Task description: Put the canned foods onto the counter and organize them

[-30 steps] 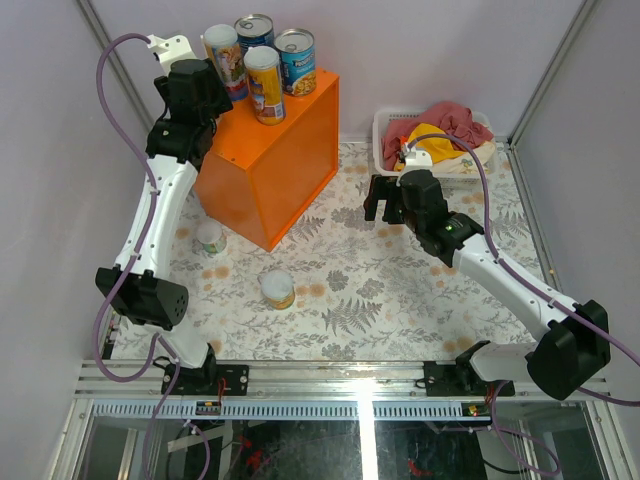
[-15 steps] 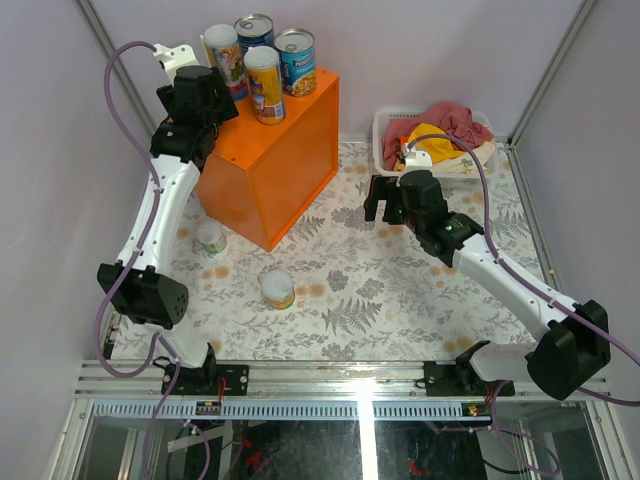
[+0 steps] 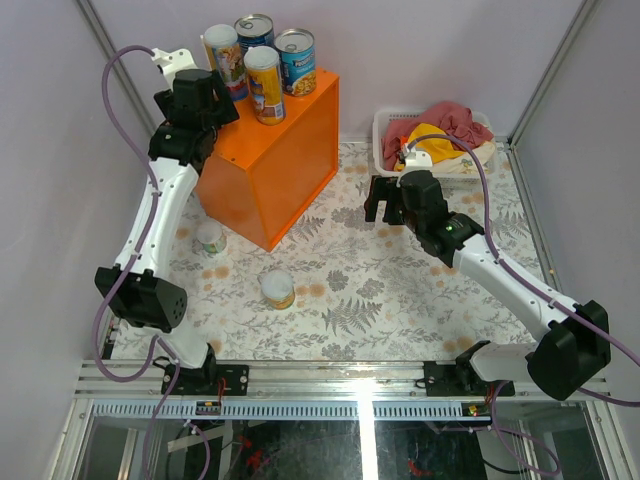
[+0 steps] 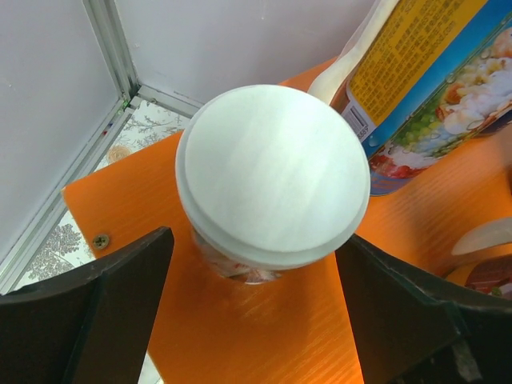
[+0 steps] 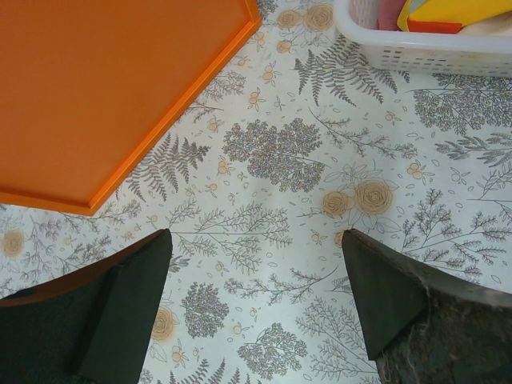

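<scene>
Short can (image 4: pixel 272 172) with a flat, matte white lid sits upright on the orange desk (image 4: pixel 264 344), right between the left gripper (image 4: pixel 254 240)'s black fingers. They're spread wide, with a sliver of orange showing on each side, so it's got hold of nothing. Desk top looks smooth with faint streaks. Just beyond the gripper is a tall tube (image 4: pixel 416 88) with a glossy yellow-and-blue printed label. Further along stand a yellow tube (image 3: pixel 264 85) and two round blue-labelled cans (image 3: pixel 296 58) with silver tops. Two short cans (image 3: pixel 277 289) sit on the flowered tablecloth (image 3: pixel 400 290), back toward that arm's base. The right gripper (image 5: pixel 256 236) hangs wide open over the cloth, empty, with the desk's orange side ahead-left and a white basket (image 5: pixel 448 52) ahead-right.
</scene>
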Action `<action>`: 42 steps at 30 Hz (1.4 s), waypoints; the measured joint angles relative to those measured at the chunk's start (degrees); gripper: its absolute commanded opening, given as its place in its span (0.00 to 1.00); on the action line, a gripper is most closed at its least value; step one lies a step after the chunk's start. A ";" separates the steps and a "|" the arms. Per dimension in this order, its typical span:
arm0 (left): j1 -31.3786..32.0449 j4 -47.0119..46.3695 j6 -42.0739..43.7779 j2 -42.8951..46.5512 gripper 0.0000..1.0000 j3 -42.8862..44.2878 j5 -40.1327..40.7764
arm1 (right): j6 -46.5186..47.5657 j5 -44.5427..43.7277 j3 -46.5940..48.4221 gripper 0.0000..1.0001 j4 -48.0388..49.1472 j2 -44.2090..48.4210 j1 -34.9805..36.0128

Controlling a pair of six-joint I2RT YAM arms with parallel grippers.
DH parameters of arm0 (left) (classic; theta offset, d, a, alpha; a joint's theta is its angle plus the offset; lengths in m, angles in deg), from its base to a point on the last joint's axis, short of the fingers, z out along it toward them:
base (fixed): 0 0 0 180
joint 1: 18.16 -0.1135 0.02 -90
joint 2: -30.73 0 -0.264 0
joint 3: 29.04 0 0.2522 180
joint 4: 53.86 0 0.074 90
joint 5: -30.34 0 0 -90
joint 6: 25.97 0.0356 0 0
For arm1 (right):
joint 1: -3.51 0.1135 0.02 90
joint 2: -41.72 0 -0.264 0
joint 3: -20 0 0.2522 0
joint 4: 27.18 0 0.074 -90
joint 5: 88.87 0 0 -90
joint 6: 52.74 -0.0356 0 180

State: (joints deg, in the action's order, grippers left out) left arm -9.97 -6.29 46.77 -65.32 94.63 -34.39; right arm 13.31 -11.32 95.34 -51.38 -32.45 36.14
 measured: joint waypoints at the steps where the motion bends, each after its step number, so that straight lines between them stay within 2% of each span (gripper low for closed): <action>1: 0.00 0.00 -0.04 0.33 0.83 -0.31 0.00 | 0.00 0.00 0.00 0.94 -0.07 0.02 0.00; 23: 0.09 -0.66 -1.44 11.30 0.85 -7.78 -2.64 | -0.04 0.09 0.00 0.94 -0.90 1.31 0.00; 34: 5.99 0.20 -4.00 29.38 0.83 -21.75 -0.87 | -0.20 0.07 0.00 0.93 -0.90 2.34 0.00; 42: 7.21 4.72 -15.52 40.63 0.88 -35.12 5.53 | -1.44 0.17 -0.87 0.93 -0.87 2.89 0.00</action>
State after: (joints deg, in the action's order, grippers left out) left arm -2.76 -1.57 31.26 -24.69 59.51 -28.86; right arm 11.87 -11.15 94.47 -52.26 -29.56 36.14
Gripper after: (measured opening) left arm 0.864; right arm 0.931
